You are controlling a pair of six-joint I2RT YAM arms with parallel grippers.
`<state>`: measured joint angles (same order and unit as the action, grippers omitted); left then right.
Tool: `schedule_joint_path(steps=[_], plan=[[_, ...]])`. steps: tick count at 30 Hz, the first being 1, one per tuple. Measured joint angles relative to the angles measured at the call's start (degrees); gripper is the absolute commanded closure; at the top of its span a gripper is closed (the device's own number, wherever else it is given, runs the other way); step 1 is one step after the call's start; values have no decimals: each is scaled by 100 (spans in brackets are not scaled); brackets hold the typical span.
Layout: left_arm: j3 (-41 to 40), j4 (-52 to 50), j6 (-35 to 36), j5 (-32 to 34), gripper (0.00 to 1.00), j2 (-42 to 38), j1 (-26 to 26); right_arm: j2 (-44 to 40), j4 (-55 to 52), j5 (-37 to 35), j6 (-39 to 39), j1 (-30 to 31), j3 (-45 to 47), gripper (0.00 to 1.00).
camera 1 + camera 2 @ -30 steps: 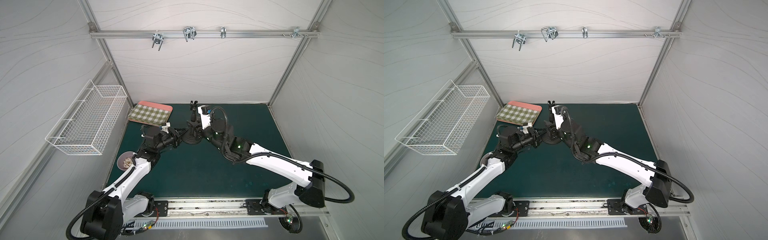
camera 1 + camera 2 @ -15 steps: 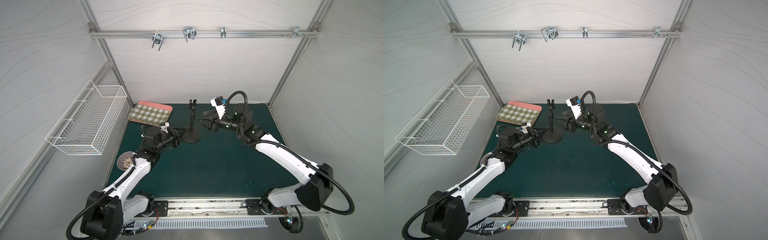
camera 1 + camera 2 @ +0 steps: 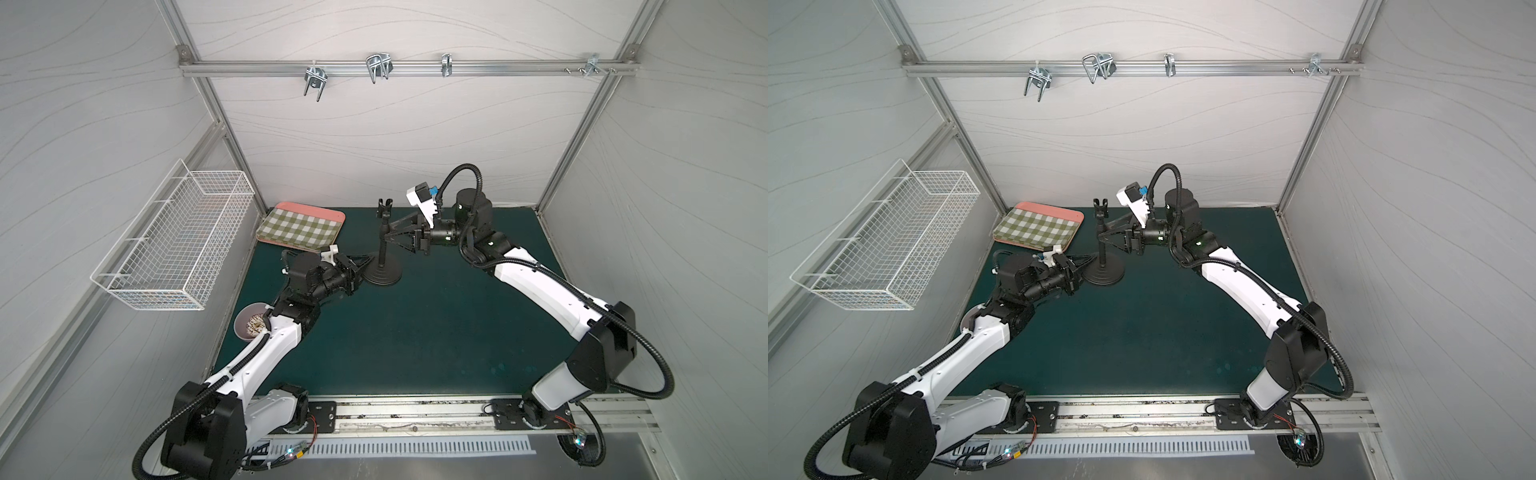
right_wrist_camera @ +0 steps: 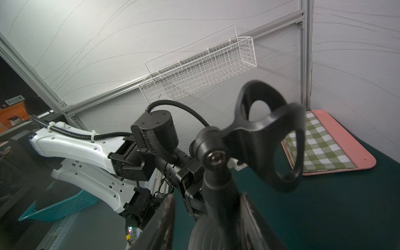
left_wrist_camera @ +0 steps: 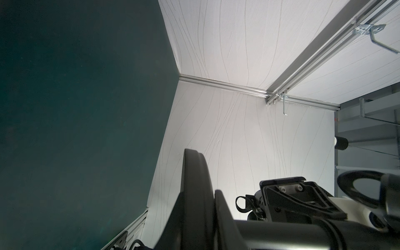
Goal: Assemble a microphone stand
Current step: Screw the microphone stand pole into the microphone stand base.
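Steadying the microphone stand [image 3: 382,253] from two sides, we have it upright on the green mat [image 3: 415,332], towards the back and near the checked tray [image 3: 301,226]. Our left gripper [image 3: 362,266] is closed tight on the rim of the base [image 3: 382,275]; the left wrist view shows that rim [image 5: 194,190] pinched edge-on between the jaws. Our right gripper [image 3: 390,236] reaches in level from the other side, partway up the rod [image 3: 384,249], below the clip [image 3: 384,206]. In the right wrist view the rod [image 4: 218,190] sits between the fingers [image 4: 164,218] with a clear gap on one side, so we read those jaws as parted around it, not yet clamped.

The rod already stands in the centre of the base, so we judge the joining nearly done: the step in hand is taking hold of the rod to seat or tighten it. Whether the joint is fully home we cannot tell. Next we need the right jaws to close squarely on the rod without nudging it sideways, then turn or press it along its axis while the left grip holds the base flat.
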<state>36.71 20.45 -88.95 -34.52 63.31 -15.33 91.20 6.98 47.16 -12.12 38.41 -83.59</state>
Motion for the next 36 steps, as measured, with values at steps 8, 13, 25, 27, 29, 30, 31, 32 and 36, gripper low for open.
schedule_joint_path(steps=[8, 13, 25, 27, 29, 30, 31, 32, 36], plan=[[0, -4, -48, -13, 100, 0, 0, 129, -20, -367, 199, 74, -98, 84], [0, -66, -59, 11, 100, 0, 33, -175, -146, -1799, 466, 549, 136, 86], [0, 149, 138, -278, 100, -28, 28, -859, -188, -7600, 149, 2739, 647, 71], [0, 144, 133, -273, 100, -28, 28, -752, -269, -8050, 94, 2907, 520, 58], [0, 142, 105, -234, 100, -28, 31, -678, -363, -8264, 28, 3042, 446, 44], [0, 133, 66, -157, 100, -26, 28, -678, -442, -8266, 7, 3108, 450, 38], [0, 129, 46, -116, 100, -22, 31, -688, -468, -8229, 2, 3167, 492, 33], [0, 120, 33, -85, 100, -22, 31, -708, -466, -8177, 22, 3191, 544, 29], [0, 116, 17, -48, 100, -22, 28, -1163, -459, -7090, 153, 2986, 1224, 22]])
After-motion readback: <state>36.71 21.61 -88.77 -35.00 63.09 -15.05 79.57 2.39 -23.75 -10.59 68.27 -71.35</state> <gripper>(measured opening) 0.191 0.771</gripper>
